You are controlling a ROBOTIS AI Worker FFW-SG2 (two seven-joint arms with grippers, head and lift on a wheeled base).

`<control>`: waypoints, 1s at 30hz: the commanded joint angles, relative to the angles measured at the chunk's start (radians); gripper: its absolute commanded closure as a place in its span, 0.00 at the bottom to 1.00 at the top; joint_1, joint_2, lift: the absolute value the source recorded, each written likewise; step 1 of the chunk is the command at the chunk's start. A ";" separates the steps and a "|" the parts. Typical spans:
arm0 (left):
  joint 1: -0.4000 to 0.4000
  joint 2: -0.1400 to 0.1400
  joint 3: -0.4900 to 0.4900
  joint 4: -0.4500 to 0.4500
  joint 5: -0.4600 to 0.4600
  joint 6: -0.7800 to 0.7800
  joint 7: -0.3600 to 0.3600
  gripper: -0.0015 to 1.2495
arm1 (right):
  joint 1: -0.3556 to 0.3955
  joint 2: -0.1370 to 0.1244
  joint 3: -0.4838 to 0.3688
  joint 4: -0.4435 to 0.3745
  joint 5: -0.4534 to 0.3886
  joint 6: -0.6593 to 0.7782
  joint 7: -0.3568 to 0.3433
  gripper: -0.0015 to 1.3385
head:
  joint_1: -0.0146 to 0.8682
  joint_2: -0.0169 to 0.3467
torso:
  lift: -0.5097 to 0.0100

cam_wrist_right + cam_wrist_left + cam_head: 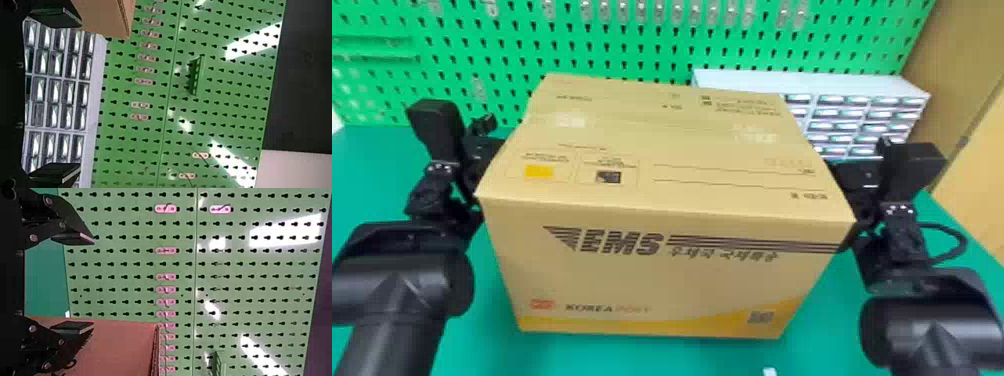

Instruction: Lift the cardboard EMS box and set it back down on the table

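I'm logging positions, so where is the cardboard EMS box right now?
In the head view, the cardboard EMS box is in the middle, between the left arm and the right arm, in front of the green pegboard.

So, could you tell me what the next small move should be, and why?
I'd probably ease the left gripper and right gripper slightly downward together, keeping the inward pressure: they flank the cardboard EMS box, both open rather than clamped on it, so side pressure seems the likely hold.
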 commanded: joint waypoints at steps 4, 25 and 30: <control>-0.005 0.000 -0.004 0.001 0.000 0.000 -0.038 0.39 | -0.007 0.000 0.003 0.000 0.000 0.006 0.000 0.02 | 0.78 0.01 | 0.81; 0.025 -0.001 -0.001 0.006 -0.013 0.002 -0.036 0.39 | 0.016 0.008 0.008 0.026 0.005 0.028 0.000 0.02 | 0.78 0.01 | 0.81; 0.037 -0.001 0.001 0.012 -0.014 0.002 -0.036 0.39 | 0.021 0.008 0.012 0.043 0.005 0.028 0.000 0.02 | 0.78 0.01 | 0.81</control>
